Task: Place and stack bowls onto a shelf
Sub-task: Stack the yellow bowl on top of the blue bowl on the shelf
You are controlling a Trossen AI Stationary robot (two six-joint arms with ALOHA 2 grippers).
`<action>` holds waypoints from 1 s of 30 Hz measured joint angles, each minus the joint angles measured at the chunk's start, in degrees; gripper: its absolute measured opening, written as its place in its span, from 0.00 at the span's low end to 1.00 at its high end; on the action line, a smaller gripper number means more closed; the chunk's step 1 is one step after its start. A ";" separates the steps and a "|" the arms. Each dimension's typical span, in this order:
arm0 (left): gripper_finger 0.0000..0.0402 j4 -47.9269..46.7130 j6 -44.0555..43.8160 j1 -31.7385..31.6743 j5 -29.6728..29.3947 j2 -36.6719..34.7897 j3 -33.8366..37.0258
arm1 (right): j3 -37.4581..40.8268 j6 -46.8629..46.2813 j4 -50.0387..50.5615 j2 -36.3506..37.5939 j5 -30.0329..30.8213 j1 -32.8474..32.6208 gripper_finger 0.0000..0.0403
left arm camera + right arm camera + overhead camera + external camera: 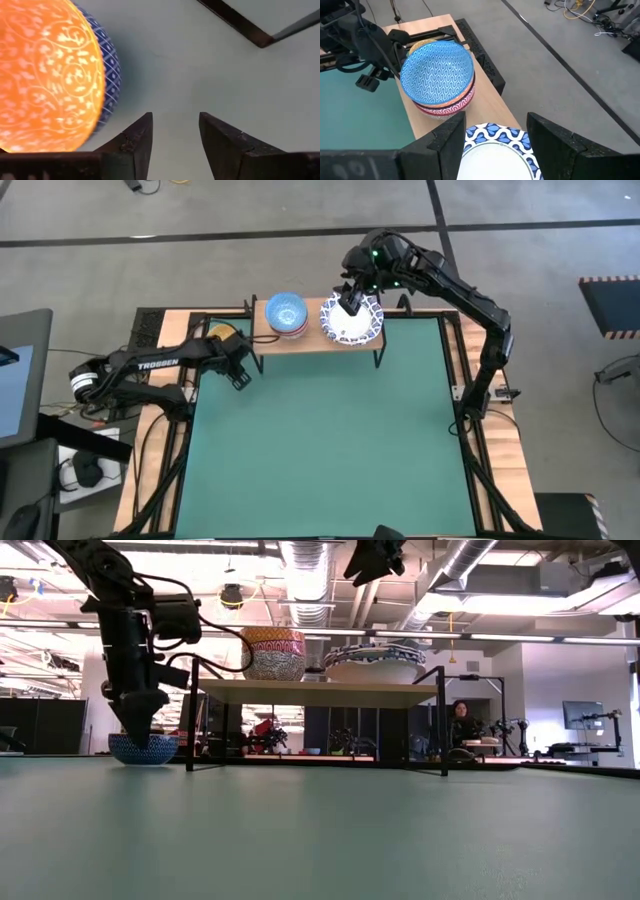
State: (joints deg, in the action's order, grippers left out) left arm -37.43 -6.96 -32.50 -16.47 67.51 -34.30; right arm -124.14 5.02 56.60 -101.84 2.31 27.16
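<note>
A yellow-orange bowl point(45, 75) with a blue outside stands on the green table point(330, 450), just left of the shelf point(310, 341). My left gripper point(175, 120) hangs open, pointing steeply down beside this bowl's rim, with only table between its fingers. On the shelf stands a stack topped by a light blue bowl point(437, 70). Next to it sits a wide white bowl point(495, 155) with a blue lattice rim. My right gripper point(495, 125) hovers open high above the white bowl point(352, 328), touching nothing.
The shelf's thin black legs point(235, 22) stand close to my left gripper point(240, 375). The near and middle green table is free of objects. Beyond the table sits a person point(463, 722) in the room. Cables and a headset point(85, 380) lie off the table's left edge.
</note>
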 joint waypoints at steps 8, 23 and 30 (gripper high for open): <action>0.33 1.90 2.83 -2.39 -2.07 0.00 1.11 | 0.00 0.00 0.02 0.00 0.00 0.00 0.58; 0.00 4.77 1.70 -3.02 -0.23 0.00 2.95 | 0.00 0.02 0.44 0.00 0.00 -0.02 0.58; 0.00 -6.46 -10.41 -1.68 3.13 -0.13 -3.90 | 0.00 -0.02 1.47 0.00 0.00 -0.02 0.58</action>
State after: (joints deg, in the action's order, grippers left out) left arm -43.89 -17.37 -34.18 -13.34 67.37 -38.20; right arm -124.14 4.99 58.07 -101.84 2.31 27.14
